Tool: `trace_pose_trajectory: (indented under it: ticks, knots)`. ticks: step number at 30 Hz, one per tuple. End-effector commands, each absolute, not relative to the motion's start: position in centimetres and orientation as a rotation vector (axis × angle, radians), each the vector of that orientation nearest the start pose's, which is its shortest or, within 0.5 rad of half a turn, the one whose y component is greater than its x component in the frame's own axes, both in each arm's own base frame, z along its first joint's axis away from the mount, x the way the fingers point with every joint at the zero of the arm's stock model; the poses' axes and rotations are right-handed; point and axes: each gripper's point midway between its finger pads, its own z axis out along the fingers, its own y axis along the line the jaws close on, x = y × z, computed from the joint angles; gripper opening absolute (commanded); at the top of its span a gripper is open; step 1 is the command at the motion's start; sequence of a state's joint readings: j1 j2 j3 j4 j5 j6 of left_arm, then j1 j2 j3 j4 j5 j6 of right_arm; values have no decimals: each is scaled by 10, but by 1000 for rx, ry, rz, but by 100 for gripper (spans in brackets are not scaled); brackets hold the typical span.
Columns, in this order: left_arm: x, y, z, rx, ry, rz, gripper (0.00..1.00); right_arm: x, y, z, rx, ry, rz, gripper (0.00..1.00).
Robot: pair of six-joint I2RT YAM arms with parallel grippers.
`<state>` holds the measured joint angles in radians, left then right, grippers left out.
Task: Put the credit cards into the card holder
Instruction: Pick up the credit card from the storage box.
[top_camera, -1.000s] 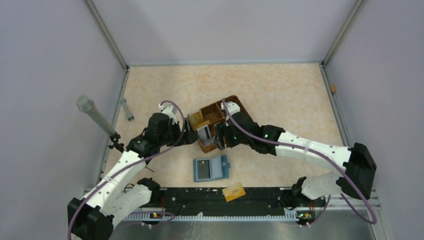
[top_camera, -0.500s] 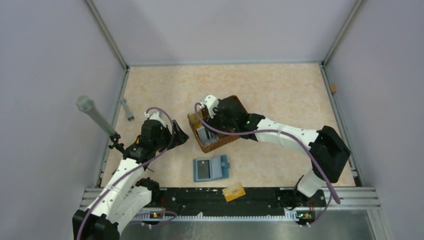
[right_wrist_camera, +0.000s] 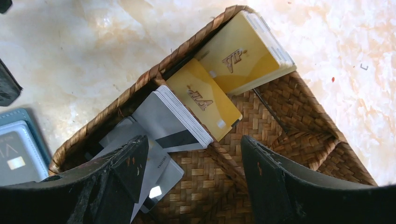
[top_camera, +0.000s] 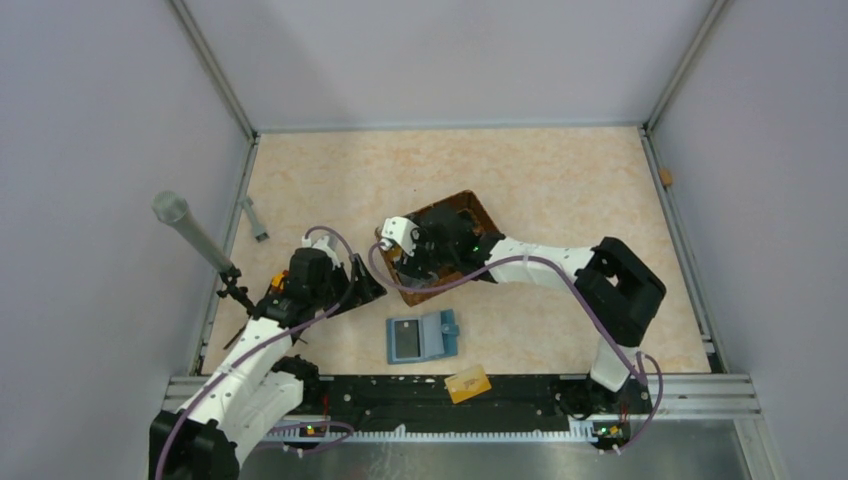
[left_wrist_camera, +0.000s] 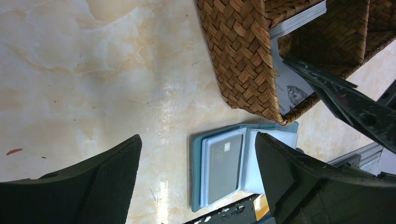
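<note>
**Landmark:** wicker basket, brown and split into compartments, standing on the marbled table.

- credit cards, inside the basket: a gold stack leans in a corner compartment. Next to it is a white-grey stack with a gold card between the two. Loose grey cards lie flat beside that stack.
- credit cards, outside the basket: one gold card lies well apart from it, on the black rail by the arm bases.
- card holder: teal, opened flat on the table near the basket, on the side toward the arm bases and not touching it. A dark grey card sits in one pocket.
- right gripper: over the basket's interior, fingers spread apart with nothing clamped between them. One finger is above the loose grey cards.
- left gripper: just off the basket's left near corner, above bare table. Fingers are wide apart and empty — the card holder shows between them in the wrist view.
</note>
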<state>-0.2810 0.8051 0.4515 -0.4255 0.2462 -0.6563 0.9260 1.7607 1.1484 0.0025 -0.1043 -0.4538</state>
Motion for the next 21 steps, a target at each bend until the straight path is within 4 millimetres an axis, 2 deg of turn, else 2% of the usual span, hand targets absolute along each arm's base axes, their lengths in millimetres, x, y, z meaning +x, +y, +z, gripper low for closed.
trace_pose_trajectory:
  ticks: [1, 9, 15, 21]
  knots:
    - [212, -130, 91, -320, 2377, -744, 93, 305, 407, 125, -1477, 1553, 377, 74]
    - [212, -129, 88, -310, 2385, -731, 94, 322, 413, 113, -1485, 1549, 301, 73]
    - [211, -129, 88, -308, 2388, -729, 94, 330, 418, 126, -1464, 1518, 279, 71]
    - [211, -129, 88, -304, 2387, -732, 94, 330, 420, 141, -1453, 1495, 292, 68]
